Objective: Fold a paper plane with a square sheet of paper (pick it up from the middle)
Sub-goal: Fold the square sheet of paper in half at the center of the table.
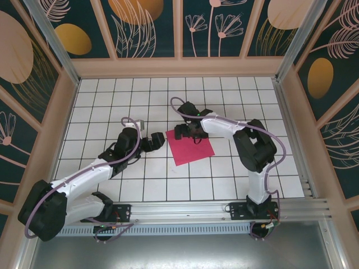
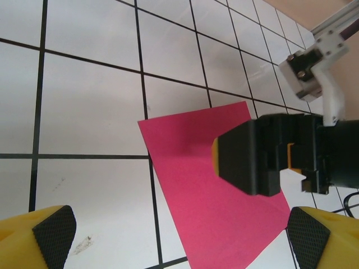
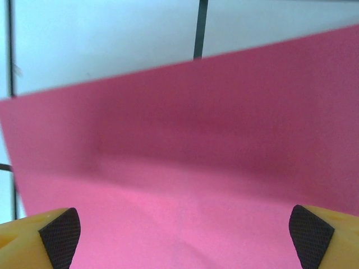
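My right end effector (image 1: 185, 133): spread wide over the square sheet of paper (image 1: 193, 151). Left end effector (image 1: 159, 141) spread too, beside its edge.

Pink sheet (image 2: 213, 185) flat on tiles (image 2: 90, 106); right gripper (image 2: 252, 157) over it.

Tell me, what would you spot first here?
The bright pink square sheet of paper lies flat in the middle of the white tiled table. The right claw hangs open over its far edge, and the left claw sits open by its left corner.
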`<action>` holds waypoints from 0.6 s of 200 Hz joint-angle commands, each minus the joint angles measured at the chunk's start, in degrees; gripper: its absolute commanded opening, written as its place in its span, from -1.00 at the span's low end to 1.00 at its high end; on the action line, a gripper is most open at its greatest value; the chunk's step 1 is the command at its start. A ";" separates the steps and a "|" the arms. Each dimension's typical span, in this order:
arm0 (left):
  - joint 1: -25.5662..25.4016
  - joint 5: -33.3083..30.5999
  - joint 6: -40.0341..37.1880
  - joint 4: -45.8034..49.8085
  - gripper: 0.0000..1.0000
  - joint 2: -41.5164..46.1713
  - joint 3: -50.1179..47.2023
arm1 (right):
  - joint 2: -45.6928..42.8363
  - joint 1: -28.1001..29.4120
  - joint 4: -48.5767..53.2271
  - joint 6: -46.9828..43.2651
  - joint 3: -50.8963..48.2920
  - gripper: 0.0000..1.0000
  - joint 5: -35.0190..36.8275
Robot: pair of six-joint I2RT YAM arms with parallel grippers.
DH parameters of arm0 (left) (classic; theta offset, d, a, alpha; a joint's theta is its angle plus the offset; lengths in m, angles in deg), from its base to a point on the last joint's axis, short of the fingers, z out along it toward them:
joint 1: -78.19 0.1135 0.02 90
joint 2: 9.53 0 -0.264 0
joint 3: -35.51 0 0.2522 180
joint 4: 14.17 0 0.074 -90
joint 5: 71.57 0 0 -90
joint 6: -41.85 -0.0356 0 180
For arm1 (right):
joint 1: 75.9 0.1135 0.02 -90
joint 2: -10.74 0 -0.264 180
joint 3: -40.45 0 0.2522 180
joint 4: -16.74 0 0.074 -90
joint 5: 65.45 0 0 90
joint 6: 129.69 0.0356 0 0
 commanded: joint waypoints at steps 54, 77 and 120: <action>-0.10 -0.06 0.35 -1.83 0.98 0.25 -0.27 | 5.20 2.13 6.61 -4.86 3.23 0.98 1.64; -0.14 -0.13 0.49 -2.60 0.98 0.95 -0.98 | 7.51 2.76 6.88 -4.92 2.81 0.98 2.42; -0.13 -0.25 -0.14 -2.24 0.98 0.12 -0.02 | 10.01 2.95 5.55 -3.48 0.06 0.97 2.24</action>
